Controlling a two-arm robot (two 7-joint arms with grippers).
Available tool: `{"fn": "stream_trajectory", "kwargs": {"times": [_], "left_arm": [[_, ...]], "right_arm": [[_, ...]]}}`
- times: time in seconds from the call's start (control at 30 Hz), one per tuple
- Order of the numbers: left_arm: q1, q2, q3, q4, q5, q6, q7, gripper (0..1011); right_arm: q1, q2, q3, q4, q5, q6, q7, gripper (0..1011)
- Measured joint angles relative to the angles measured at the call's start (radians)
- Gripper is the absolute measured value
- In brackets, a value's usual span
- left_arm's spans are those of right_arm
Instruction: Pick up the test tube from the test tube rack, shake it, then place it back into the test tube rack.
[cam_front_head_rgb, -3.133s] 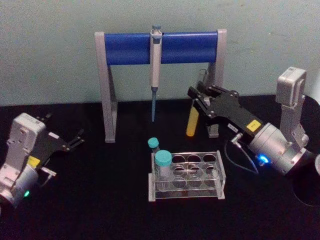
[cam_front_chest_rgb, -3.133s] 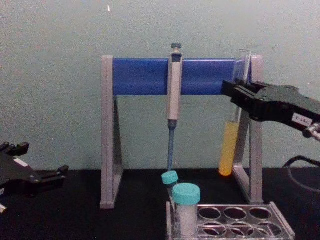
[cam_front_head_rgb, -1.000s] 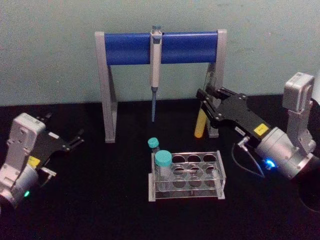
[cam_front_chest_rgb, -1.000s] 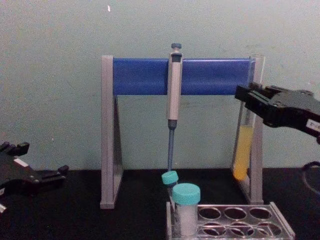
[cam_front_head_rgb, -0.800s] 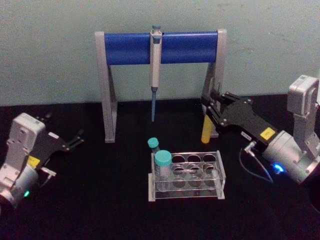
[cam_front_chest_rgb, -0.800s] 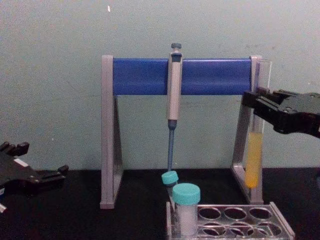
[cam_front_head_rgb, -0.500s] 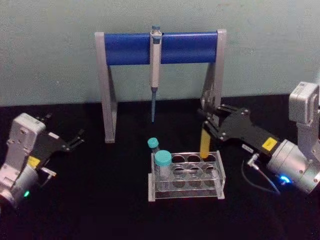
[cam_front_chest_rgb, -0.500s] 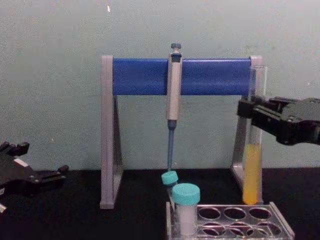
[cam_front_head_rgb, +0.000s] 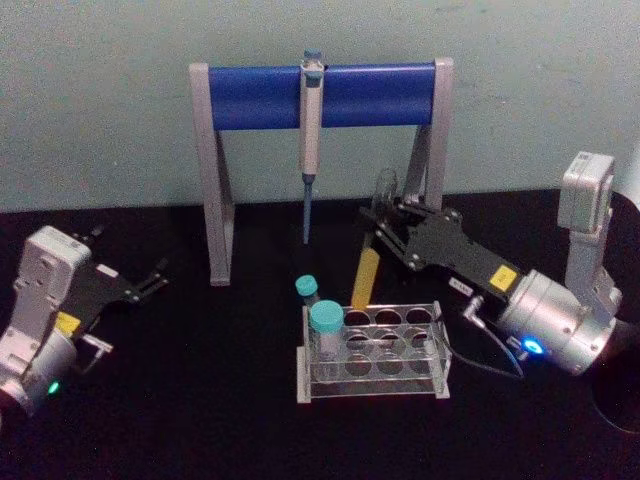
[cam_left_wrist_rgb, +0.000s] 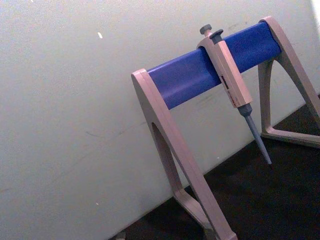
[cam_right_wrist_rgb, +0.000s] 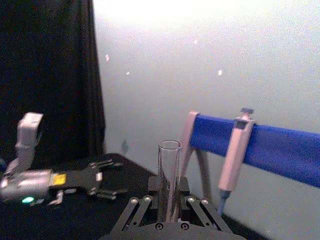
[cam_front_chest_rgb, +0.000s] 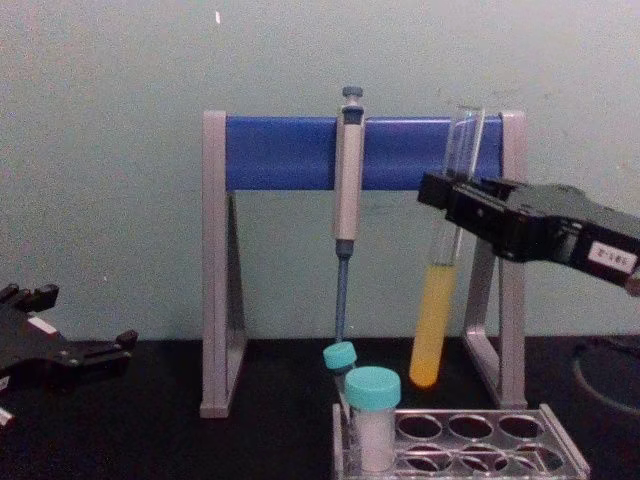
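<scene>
Test tube (cam_front_chest_rgb: 437, 300) tilted in right gripper (cam_front_chest_rgb: 449, 199) jaws.

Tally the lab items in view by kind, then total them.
Uncapped clear glass tube of yellow liquid: 1
Teal-capped clear tubes: 2
Clear plastic holed rack: 1
Grey pipette: 1
Grey-and-blue pipette stand: 1
Total: 6

There are one test tube (cam_front_head_rgb: 365, 281), two teal-capped tubes (cam_front_head_rgb: 326, 322) (cam_front_head_rgb: 306, 288), one rack (cam_front_head_rgb: 375, 386), one pipette (cam_front_head_rgb: 311, 120), one stand (cam_front_head_rgb: 260, 97), two pincers (cam_front_head_rgb: 160, 275) (cam_front_head_rgb: 381, 226).
</scene>
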Motion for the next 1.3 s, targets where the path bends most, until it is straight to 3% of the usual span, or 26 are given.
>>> {"fn": "stream_trajectory", "kwargs": {"times": [0.07,0.3,0.6,1.3], "left_arm": [[0.000,0.000,0.000,0.000,0.000,0.000,0.000,1001],[0.000,0.000,0.000,0.000,0.000,0.000,0.000,1001],[0.000,0.000,0.000,0.000,0.000,0.000,0.000,1001],[0.000,0.000,0.000,0.000,0.000,0.000,0.000,1001]], "right_arm": [[0.021,-0.021,-0.001,0.037,0.000,-0.033,-0.011,234],[0.046,-0.049,0.008,0.087,-0.028,-0.071,-0.060,234],[0.042,-0.053,0.028,0.094,-0.053,-0.072,-0.090,234],[0.034,-0.059,0.041,0.087,-0.060,-0.062,-0.084,234]]}}
